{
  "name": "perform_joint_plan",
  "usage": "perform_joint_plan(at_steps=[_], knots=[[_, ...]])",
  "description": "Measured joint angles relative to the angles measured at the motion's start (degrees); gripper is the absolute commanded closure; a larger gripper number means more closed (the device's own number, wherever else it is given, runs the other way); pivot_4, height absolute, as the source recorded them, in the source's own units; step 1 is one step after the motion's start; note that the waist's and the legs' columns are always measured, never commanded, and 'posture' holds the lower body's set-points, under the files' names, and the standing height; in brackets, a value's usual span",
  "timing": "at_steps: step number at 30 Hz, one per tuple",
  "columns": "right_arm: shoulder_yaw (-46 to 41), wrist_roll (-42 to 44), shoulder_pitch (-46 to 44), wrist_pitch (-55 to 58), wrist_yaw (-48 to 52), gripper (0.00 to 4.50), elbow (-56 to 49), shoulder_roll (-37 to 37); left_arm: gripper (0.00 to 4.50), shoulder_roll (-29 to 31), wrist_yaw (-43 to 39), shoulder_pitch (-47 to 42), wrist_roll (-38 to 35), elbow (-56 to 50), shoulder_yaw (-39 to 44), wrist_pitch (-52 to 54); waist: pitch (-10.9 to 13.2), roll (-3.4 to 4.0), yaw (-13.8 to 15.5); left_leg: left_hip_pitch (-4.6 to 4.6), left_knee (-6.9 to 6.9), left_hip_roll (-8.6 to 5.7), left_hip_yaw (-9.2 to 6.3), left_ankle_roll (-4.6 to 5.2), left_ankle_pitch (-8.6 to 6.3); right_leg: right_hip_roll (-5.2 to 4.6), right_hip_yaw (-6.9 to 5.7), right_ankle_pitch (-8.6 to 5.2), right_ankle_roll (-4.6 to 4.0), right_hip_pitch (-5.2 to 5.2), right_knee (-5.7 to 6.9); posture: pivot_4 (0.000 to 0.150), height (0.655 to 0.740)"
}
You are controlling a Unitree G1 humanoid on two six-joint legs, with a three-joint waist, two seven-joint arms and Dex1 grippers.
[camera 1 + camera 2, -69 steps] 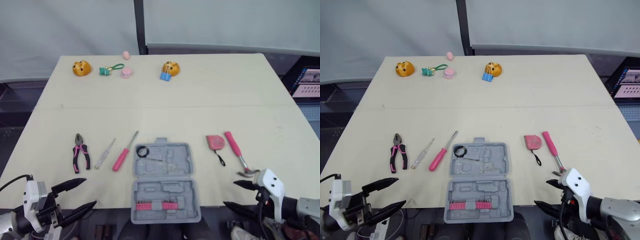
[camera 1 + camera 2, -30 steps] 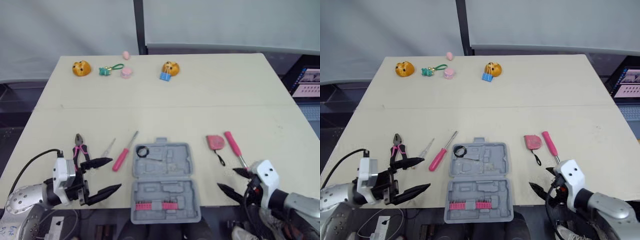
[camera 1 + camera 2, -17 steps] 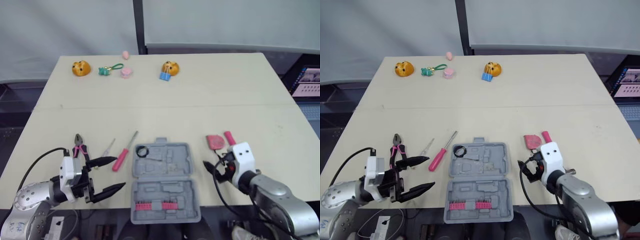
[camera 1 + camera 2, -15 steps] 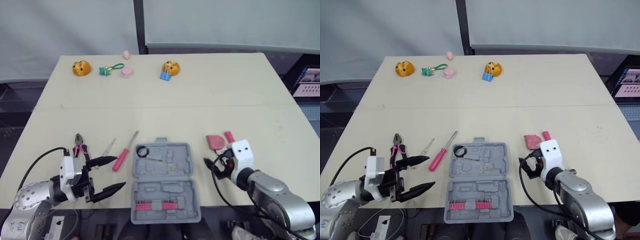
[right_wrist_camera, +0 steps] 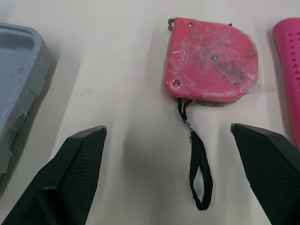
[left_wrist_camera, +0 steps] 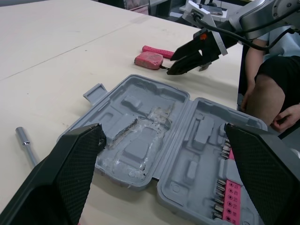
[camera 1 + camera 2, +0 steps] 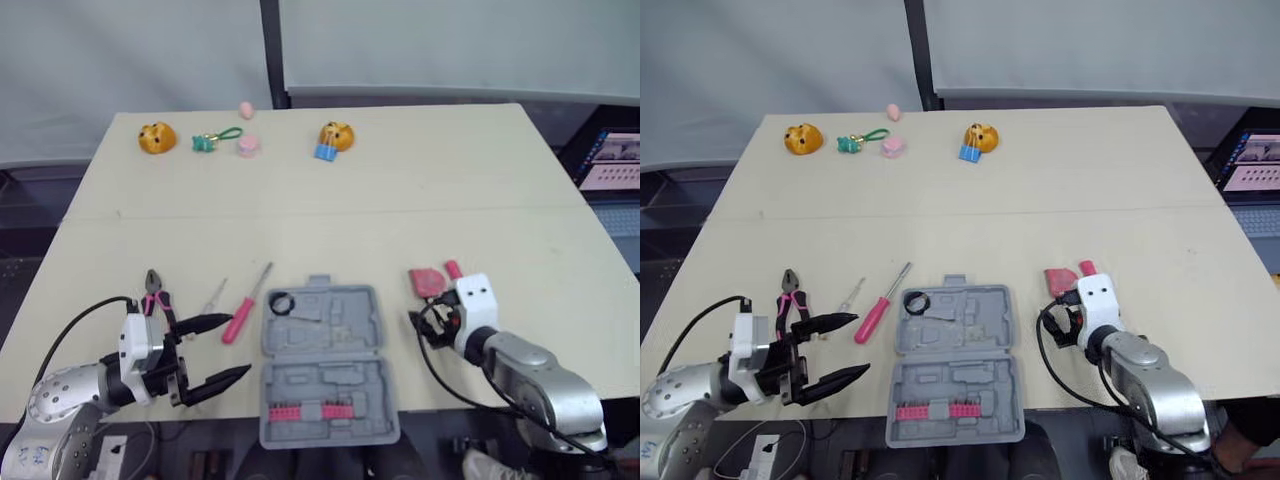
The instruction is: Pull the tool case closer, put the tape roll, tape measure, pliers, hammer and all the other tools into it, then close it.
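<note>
The grey tool case [image 7: 322, 365] lies open near the table's front edge, its handle pointing away from me. A black tape roll [image 7: 283, 303] rests in its far left corner. Left of it lie a pink screwdriver [image 7: 240, 310], a clear tester screwdriver [image 7: 212, 297] and pink-handled pliers [image 7: 156, 294]. My left gripper [image 7: 218, 348] stands open beside the case's left side, over the table. Right of the case, my right gripper [image 5: 167, 127] is open just short of the pink tape measure [image 5: 211, 61] and its black strap [image 5: 198, 180]. The pink hammer handle [image 5: 288, 56] lies beside the tape measure.
Small toys line the far edge: an orange plush [image 7: 157, 137], a green keychain [image 7: 213, 139], a pink disc [image 7: 248, 146] and an orange plush with a blue clip [image 7: 332, 140]. A pink bit strip [image 7: 320, 412] sits in the case's near half. A person's knee [image 6: 269, 77] is past the front edge.
My right gripper came up from the front edge and in toward the tape measure. My left gripper moved onto the table beside the case, then held still. The camera shifted slightly.
</note>
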Motion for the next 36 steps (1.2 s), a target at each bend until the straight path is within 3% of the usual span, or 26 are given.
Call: perform_joint_plan(at_steps=[16,19,25,36], knots=[[-0.11,-0.93,-4.31,-3.19,0.01,0.01,7.71,2.40,0.00,0.00,1.45,1.73,-0.05,-1.80,0.50,0.03,0.02,0.04,-0.24,0.00,-0.01,0.00,0.00,0.00,0.00,0.00,0.01,0.00,-0.01,-0.01,-0.01,0.150,0.7121],[-0.31,-1.43,-4.44,-3.59,0.00,1.31,8.28,2.35,0.00,0.00,1.52,1.72,-0.05,-1.80,0.50,0.03,0.02,0.04,-0.25,0.00,-0.01,0.01,0.00,0.00,0.00,0.00,0.01,0.00,0.00,-0.01,-0.01,0.150,0.7121],[-0.43,-1.99,-4.11,-3.54,0.00,4.46,8.22,2.32,0.00,-0.01,1.71,1.70,-0.05,-1.80,0.49,0.05,0.03,0.05,-0.25,0.00,-0.02,0.01,0.00,0.00,-0.01,0.00,0.01,-0.01,-0.01,-0.02,-0.02,0.150,0.7121],[-0.12,-1.98,-2.81,-1.73,0.00,4.49,5.66,2.50,0.00,-0.02,2.04,1.77,-0.06,-1.84,0.48,0.10,0.03,0.05,-0.20,0.00,-0.05,0.01,-0.01,-0.01,-0.01,0.00,0.01,-0.01,-0.01,-0.02,-0.05,0.150,0.7121]])
